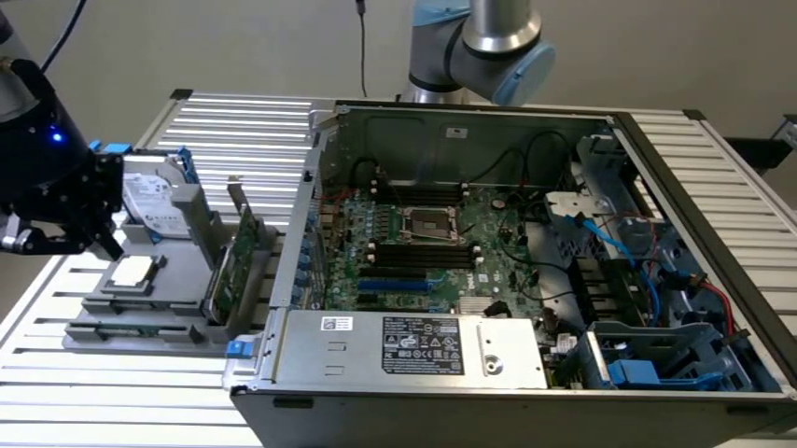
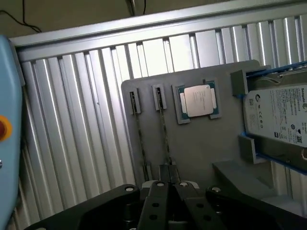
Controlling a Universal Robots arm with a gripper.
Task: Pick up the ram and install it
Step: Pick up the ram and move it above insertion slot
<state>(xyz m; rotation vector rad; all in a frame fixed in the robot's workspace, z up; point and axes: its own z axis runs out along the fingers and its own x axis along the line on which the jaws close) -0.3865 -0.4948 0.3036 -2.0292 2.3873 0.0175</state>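
Hovering over gray tray (image 2: 201,153) on tabletop (image 2: 72,124), hand (image 2: 171,179) just above end of ram (image 2: 163,129), grip shut on nothing, CPU chip (image 2: 197,101) nr it

The exterior view looks down at a slant from well back, across the table (image 1: 249,117), case (image 1: 373,345) and tray (image 1: 137,308). The wrist view faces steeply down, near above the tray; both share its processor (image 2: 197,101) and hard drive (image 2: 278,120).
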